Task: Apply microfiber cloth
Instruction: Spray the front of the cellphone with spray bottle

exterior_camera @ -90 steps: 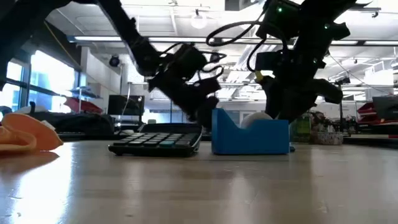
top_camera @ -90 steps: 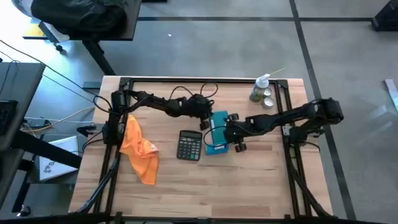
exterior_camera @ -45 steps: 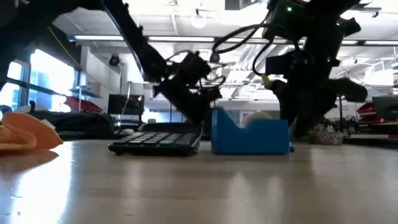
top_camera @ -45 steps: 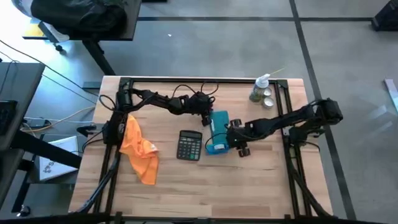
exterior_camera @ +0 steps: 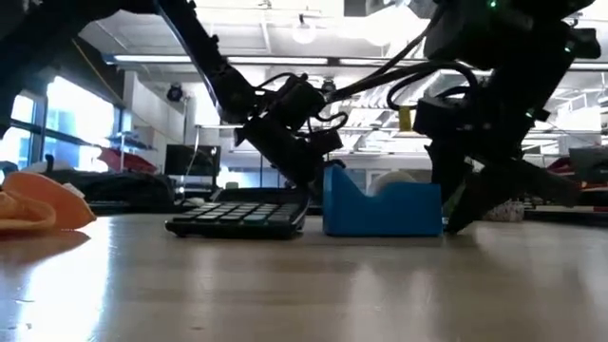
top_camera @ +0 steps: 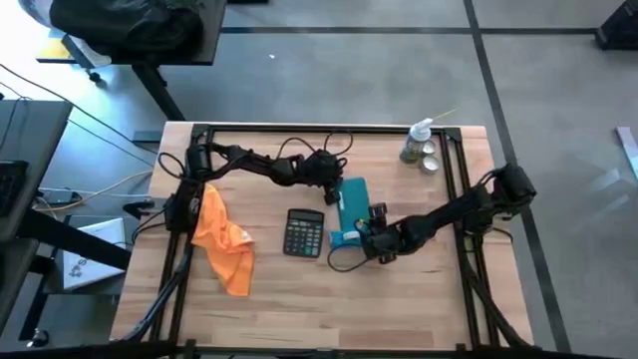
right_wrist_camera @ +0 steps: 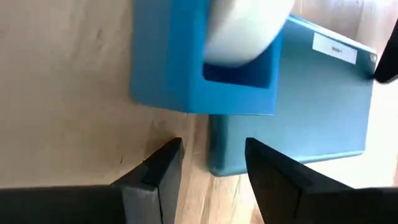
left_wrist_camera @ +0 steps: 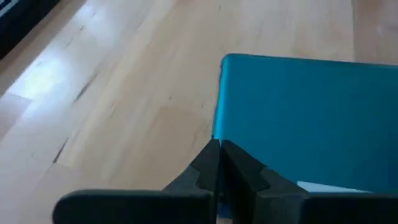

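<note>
The right gripper (top_camera: 371,245) is reaching low across the table (top_camera: 419,289), its arm stretched flat from the right edge, fingers (right_wrist_camera: 155,171) parted narrowly and gripping nothing, pointing at the near end of the slab (top_camera: 351,204) and the box (top_camera: 346,236). A second ago it was sitting higher and farther back beside the slab; it is now nearer the front edge, just beside the box. The left gripper (top_camera: 329,191) is reaching from the left side to the slab's far corner, its fingers (left_wrist_camera: 214,165) pressed together at the slab's edge; it is hardly shifting from before.

One cloth (top_camera: 221,239) is lying crumpled on the table's left part, well apart from both grippers and untouched, as earlier. One calculator (top_camera: 304,232) is lying between cloth and box. One box with a white roll, one slab. At the far right corner one spray bottle (top_camera: 417,141) is standing beside two small jars (top_camera: 430,159).
</note>
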Action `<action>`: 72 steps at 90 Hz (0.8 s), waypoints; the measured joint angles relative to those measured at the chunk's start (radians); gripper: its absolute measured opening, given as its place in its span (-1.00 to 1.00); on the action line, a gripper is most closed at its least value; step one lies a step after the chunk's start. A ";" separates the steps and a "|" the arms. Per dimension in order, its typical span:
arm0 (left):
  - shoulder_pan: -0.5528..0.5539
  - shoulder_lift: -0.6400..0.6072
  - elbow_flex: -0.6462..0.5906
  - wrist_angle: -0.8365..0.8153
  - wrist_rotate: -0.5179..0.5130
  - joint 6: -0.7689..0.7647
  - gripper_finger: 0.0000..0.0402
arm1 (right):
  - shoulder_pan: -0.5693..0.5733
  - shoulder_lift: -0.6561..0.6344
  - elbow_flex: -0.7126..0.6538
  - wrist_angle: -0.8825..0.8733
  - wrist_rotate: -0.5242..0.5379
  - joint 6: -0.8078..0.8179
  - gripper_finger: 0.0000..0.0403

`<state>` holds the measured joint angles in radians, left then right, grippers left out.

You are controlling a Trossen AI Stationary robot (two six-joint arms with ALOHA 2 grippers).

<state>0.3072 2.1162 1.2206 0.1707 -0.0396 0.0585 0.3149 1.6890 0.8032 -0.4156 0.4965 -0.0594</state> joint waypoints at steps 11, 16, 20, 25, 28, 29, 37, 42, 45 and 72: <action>-0.003 0.000 0.026 -0.082 -0.006 0.039 -1.00 | 0.001 0.005 0.000 0.007 0.020 0.028 -0.27; -0.004 -0.001 0.030 -0.112 -0.003 0.053 -1.00 | 0.001 0.005 0.000 0.007 0.032 0.030 -0.27; -0.006 -0.002 0.031 -0.128 0.001 0.064 -1.00 | 0.001 0.006 0.000 0.006 0.050 0.030 -0.27; -0.010 -0.004 0.032 -0.145 0.000 0.080 -1.00 | 0.000 0.006 0.000 0.005 0.066 0.028 -0.27; -0.012 -0.005 0.032 -0.156 0.000 0.085 -1.00 | 0.000 0.006 0.000 0.004 0.075 0.018 -0.27; -0.013 -0.005 0.032 -0.160 0.002 0.086 -1.00 | 0.000 0.006 0.000 0.004 0.076 0.013 -0.27; -0.015 -0.006 0.032 -0.184 0.065 0.096 -1.00 | 0.000 0.006 0.000 0.004 0.079 -0.030 -0.27; -0.020 -0.006 0.032 -0.189 0.090 0.096 -1.00 | 0.000 0.006 0.000 0.004 0.075 -0.058 -0.27; -0.025 -0.006 0.031 -0.191 0.087 0.096 -1.00 | -0.002 0.006 0.000 0.006 0.063 -0.081 -0.27; -0.037 -0.016 0.029 -0.206 0.050 0.110 -1.00 | 0.032 0.005 0.003 -0.079 0.015 -0.097 -0.27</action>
<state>0.2697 2.1005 1.2499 -0.0357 0.0106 0.1688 0.3467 1.6939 0.8066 -0.4949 0.5112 -0.1565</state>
